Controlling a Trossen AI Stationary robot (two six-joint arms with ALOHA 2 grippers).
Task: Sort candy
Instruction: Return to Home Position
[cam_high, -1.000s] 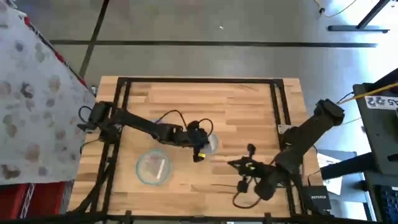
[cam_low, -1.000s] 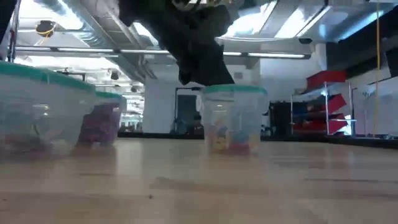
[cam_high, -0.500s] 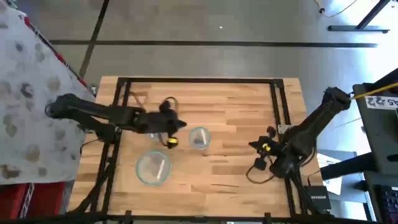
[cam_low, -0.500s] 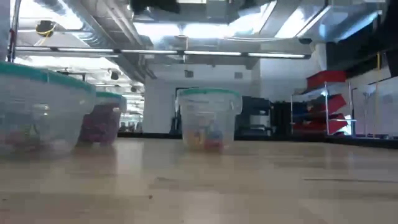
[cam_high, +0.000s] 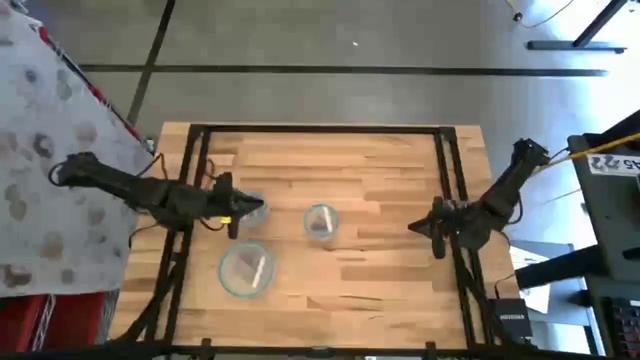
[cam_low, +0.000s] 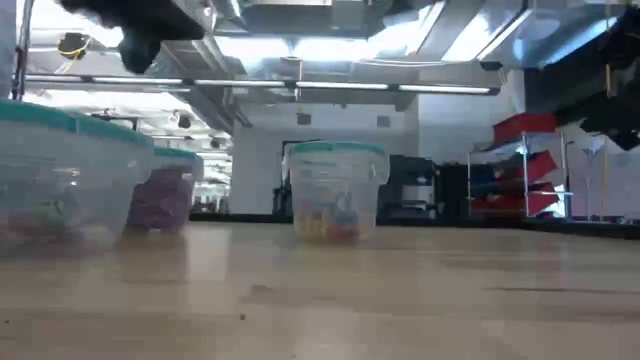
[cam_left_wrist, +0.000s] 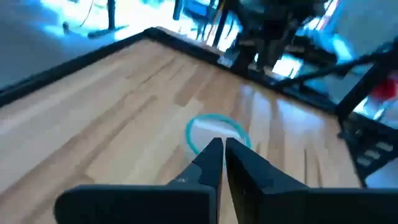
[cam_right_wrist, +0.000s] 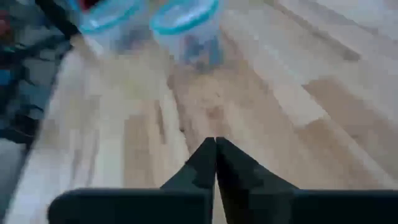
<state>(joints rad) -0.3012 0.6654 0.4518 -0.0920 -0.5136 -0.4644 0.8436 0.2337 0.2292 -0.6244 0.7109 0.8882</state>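
Three round clear bowls with teal rims stand on the wooden table. The big bowl (cam_high: 246, 268) (cam_low: 60, 180) sits near the near edge. A small bowl (cam_high: 320, 222) (cam_low: 335, 190) in the middle holds mixed colourful candy (cam_low: 335, 222). Another small bowl (cam_high: 253, 206) (cam_low: 165, 195) holds purple candy (cam_low: 160, 205). My left gripper (cam_high: 236, 208) (cam_left_wrist: 219, 147) is shut and empty, hanging above that bowl. My right gripper (cam_high: 436, 228) (cam_right_wrist: 215, 144) is shut and empty, above the table near its right rail.
A black frame (cam_high: 320, 130) runs round the tabletop. Bare wood lies between the middle bowl and my right gripper (cam_high: 385, 240). A patterned cloth (cam_high: 50, 150) hangs past the table's left side; a grey stand (cam_high: 610, 190) is off to the right.
My left gripper has pulled back from over the middle bowl toward the table's left edge. My right gripper has drawn away from the near edge toward the right rail and the far side. The middle bowl has shifted a little toward the left.
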